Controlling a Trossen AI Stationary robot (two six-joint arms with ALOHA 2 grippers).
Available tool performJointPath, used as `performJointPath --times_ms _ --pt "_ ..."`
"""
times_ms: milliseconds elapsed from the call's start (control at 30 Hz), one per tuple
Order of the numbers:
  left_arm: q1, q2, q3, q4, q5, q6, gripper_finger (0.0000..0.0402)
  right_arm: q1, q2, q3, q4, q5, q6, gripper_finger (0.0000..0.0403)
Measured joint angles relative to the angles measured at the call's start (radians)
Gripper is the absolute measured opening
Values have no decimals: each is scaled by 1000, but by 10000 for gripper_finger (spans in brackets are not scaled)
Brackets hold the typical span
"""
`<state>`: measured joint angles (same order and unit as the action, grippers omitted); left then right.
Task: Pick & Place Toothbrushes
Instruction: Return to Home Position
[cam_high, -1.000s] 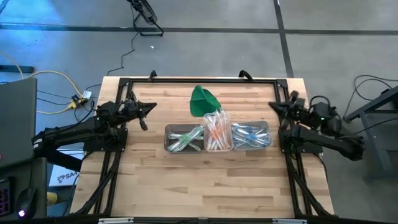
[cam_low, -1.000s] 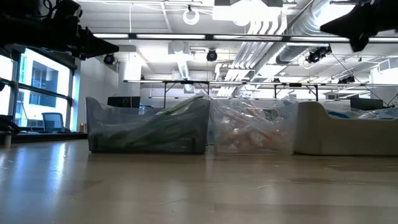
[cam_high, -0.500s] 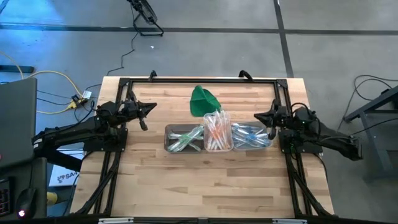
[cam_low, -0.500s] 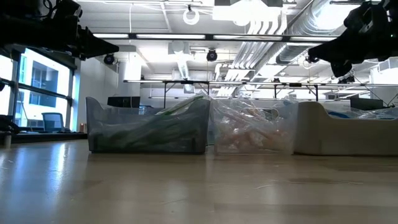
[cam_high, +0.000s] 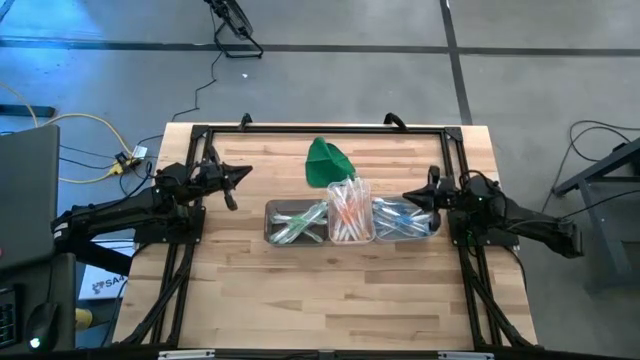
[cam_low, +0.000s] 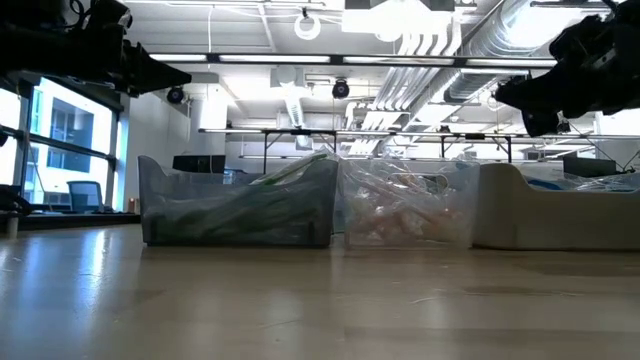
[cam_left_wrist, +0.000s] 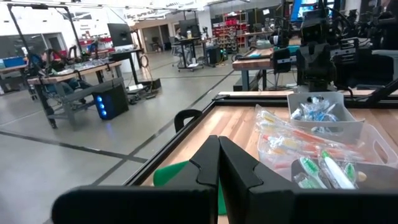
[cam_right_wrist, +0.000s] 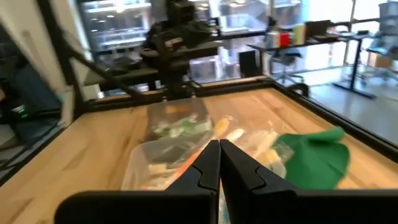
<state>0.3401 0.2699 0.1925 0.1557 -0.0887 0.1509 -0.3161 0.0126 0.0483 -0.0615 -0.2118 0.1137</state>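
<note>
Your right gripper (cam_high: 415, 197), fingers together, hung beside the tub (cam_high: 405, 238) of blue toothbrushes (cam_high: 400, 215); lifting clear first looked wisest. Your left gripper (cam_high: 237, 178), closed too, waited well apart from it.

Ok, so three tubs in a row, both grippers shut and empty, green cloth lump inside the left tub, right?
No: the high view shows the green cloth lump on the table at the end of the middle tub, not inside the left tub. Three tubs in a row, left gripper and right gripper shut and empty: correct.
</note>
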Motion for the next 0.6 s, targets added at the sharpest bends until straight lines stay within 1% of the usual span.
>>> performJointPath --times_ms 67,200,300,467,600 --pt "0 0 0 -1 4 0 0 0 -1 0 1 -24 -14 2" --pt "0 0 0 1 3 5 0 0 3 0 -3 -6 -13 2" --pt "0 0 0 6 1 5 0 0 3 0 -12 56 -13 2" --pt "0 1 0 8 0 -1 0 0 3 -1 -19 198 -12 2" --pt "0 0 0 -1 0 -37 0 0 3 -2 -18 232 -12 2"
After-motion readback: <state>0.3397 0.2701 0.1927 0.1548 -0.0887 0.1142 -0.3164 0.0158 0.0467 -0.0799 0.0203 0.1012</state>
